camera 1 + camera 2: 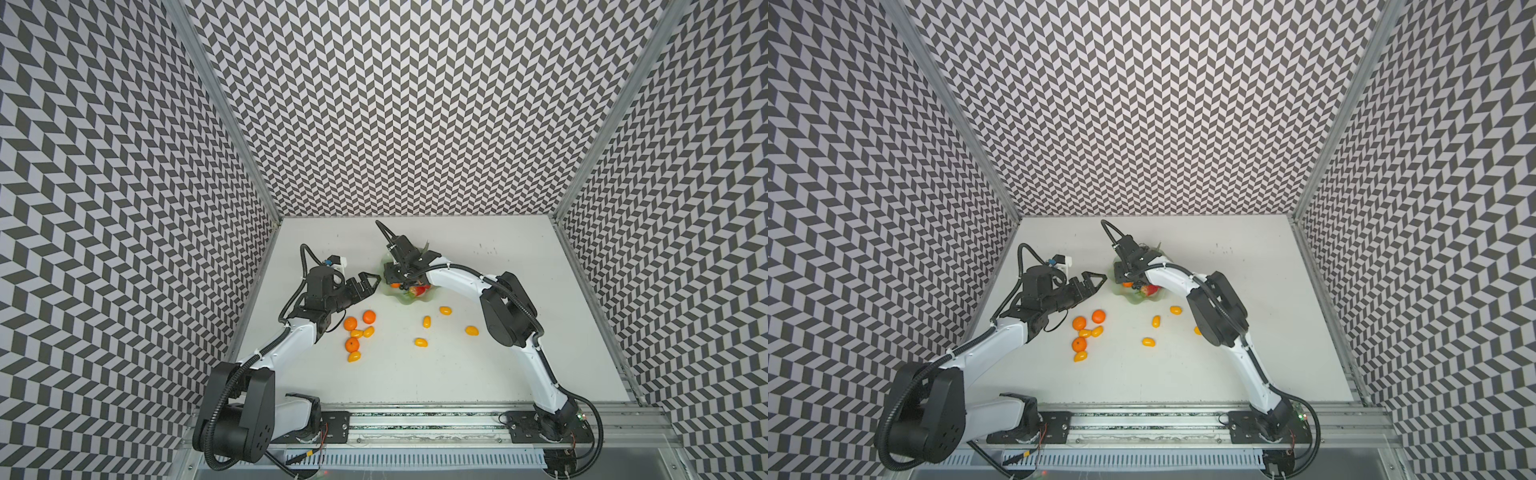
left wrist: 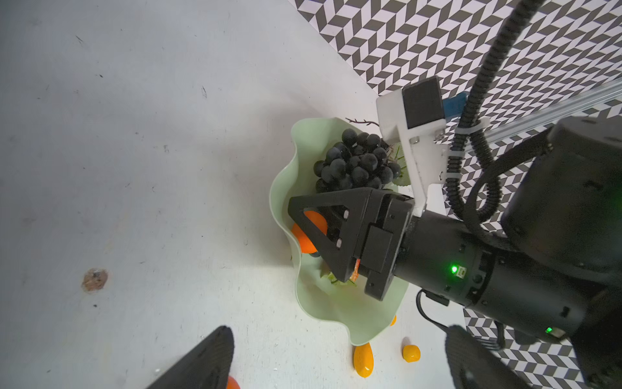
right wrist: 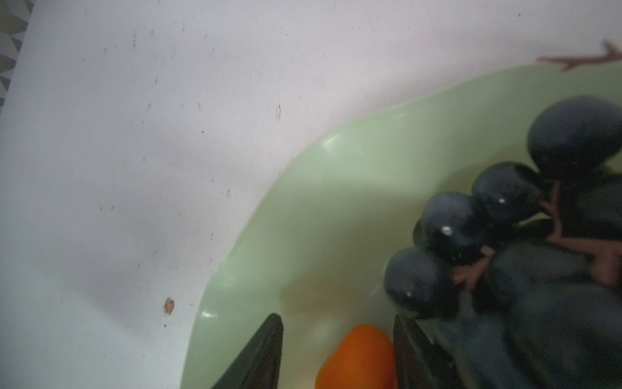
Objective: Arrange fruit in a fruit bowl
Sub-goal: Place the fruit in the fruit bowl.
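Two arms, same build. Left arm & right arm: glossy white link shells, blk joint housings w/ rounded boxy covers. Blk corrugated conduit ran outside each arm, tied on w/ white zip ties. Left gripper & right gripper both matte blk; fingers were triangular frames w/ open cut-out, small silver screws on the side. White bracket on wrist carried a blk cam block, blue connector beside it. Green LEDs glowed on the blk cylindrical wrist. Bases sat on blk bolted plates.
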### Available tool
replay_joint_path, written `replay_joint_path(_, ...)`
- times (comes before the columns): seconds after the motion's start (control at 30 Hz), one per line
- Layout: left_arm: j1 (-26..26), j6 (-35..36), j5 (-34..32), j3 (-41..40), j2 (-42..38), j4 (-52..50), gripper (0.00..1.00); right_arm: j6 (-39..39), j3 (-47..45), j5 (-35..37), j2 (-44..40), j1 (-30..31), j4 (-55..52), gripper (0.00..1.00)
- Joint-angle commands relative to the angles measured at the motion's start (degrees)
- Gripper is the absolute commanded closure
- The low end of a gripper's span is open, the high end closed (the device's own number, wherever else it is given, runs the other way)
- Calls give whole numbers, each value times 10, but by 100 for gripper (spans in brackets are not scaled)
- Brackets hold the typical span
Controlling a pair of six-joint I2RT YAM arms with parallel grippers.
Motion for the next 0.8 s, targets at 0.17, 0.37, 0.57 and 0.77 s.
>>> replay_joint_path(0.17,2,9,3,12,-35,-15,0,1,16,-4,-18,-4,-8,44)
replay_joint_path(0.37,2,25,-34,22,-87,-104,0,-7,-17,-11,-73,4,3,43)
replay_joint_path(0.57,1,34,-67,22,-153,-194,0,-13,-95,-1,-147,30,27,41)
replay_joint_path(0.77,2,4,-102,18,-228,-275,0,-14,-170,-7,-204,75,44,43)
